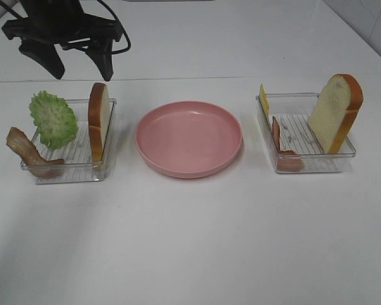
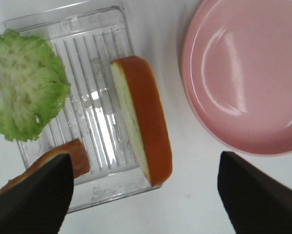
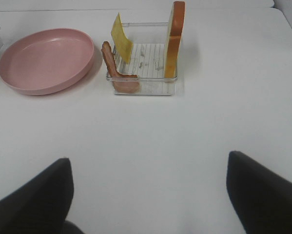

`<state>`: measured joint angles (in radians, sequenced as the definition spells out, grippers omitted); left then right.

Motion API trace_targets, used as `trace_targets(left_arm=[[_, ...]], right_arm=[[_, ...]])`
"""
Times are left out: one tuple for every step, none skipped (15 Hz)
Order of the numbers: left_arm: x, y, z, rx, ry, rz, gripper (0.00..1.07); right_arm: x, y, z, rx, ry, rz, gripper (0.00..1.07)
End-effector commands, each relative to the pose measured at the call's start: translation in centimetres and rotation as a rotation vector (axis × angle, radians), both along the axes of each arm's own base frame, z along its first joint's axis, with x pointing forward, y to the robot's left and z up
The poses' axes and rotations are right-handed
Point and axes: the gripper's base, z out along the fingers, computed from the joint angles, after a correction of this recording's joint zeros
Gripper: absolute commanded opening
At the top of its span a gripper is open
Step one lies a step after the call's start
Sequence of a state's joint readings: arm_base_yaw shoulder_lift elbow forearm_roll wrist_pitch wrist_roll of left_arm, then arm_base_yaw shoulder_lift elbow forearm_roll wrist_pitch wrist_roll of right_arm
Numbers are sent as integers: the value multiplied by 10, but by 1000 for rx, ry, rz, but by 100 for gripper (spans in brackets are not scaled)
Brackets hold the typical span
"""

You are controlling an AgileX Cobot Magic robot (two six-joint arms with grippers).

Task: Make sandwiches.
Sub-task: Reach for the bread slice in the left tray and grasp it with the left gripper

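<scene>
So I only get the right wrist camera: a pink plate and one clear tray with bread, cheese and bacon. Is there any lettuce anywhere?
Observer: Yes, a ruffled green lettuce leaf stands in a second clear tray, on the other side of the pink plate.
Operator: Is there bread over there too?
Observer: One bread slice stands on edge along the tray wall nearest the plate.
Operator: And where is the other arm?
Observer: The left gripper hangs over that tray, jaws wide open, holding nothing.
</scene>
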<state>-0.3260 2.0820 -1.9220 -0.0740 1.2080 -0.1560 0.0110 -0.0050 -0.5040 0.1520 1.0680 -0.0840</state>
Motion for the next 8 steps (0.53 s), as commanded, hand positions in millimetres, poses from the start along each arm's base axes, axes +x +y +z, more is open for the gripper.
trace_targets(left_arm=[[1, -9, -18, 32, 97, 1, 76], [2, -9, -20, 33, 101, 3, 76], [4, -10, -28, 38, 118, 5, 76], [6, -10, -33, 46, 124, 5, 76], [7, -10, -40, 52, 137, 8, 76], [9, -11, -45, 55, 141, 8, 76], [11, -11, -51, 56, 142, 9, 76], [13, -12, -56, 60, 142, 9, 76]], right_arm=[[-1, 0, 0, 8, -19, -9, 81], [-1, 0, 0, 8, -19, -9, 81], [-1, 0, 0, 8, -19, -9, 81], [-1, 0, 0, 8, -19, -9, 81], [-1, 0, 0, 8, -19, -9, 81], [-1, 0, 0, 8, -19, -9, 81], [-1, 0, 0, 8, -19, -9, 81], [-1, 0, 0, 8, -19, -9, 81]])
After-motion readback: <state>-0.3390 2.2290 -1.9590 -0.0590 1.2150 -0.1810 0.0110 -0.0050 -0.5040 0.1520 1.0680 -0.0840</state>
